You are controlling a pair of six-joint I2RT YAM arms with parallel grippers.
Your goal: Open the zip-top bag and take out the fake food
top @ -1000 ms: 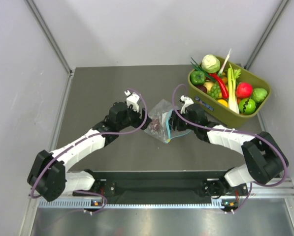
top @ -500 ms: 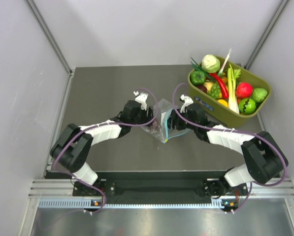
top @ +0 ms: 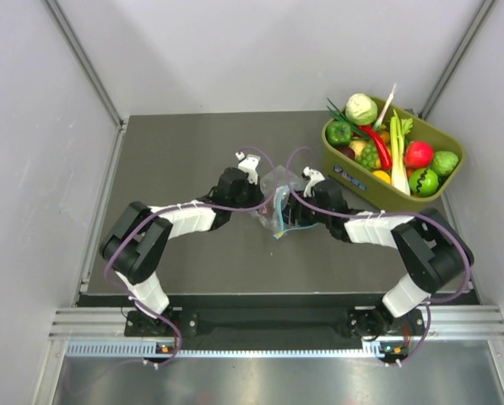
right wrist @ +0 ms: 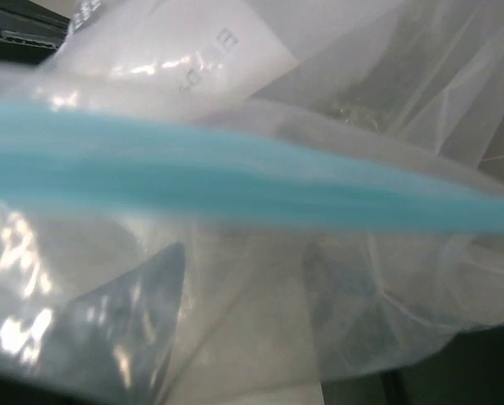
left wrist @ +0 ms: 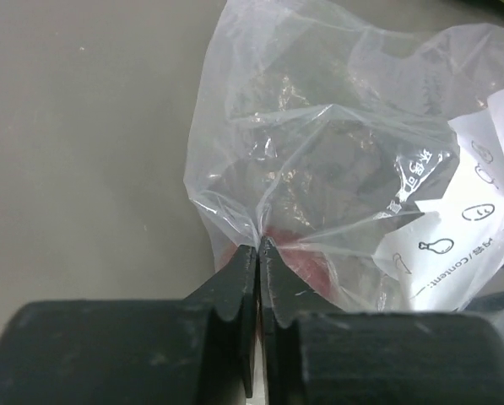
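The zip-top bag [top: 279, 201], clear and crinkly, sits mid-table between both grippers. My left gripper [left wrist: 258, 246] is shut, pinching a fold of the bag's film [left wrist: 319, 152] at its left edge. Just past the jaws, fake food shows through the plastic as a blurred reddish lump [left wrist: 311, 263]. In the right wrist view the bag's teal zip strip [right wrist: 235, 181] runs across close to the camera. My right gripper [right wrist: 247, 287] is behind the film, its fingers [right wrist: 154, 291] standing apart. Whether they clamp the bag cannot be made out.
An olive-green tub [top: 371, 179] stands at the back right, right of the right gripper. It holds a pale cabbage [top: 361, 108], a red chili [top: 378, 145], a green pepper [top: 338, 132] and other toy produce. Grey walls close in the table's sides.
My left arm reached right to the bag and its jaws went from wide open to shut on the film. The right gripper and the bag shifted slightly left.
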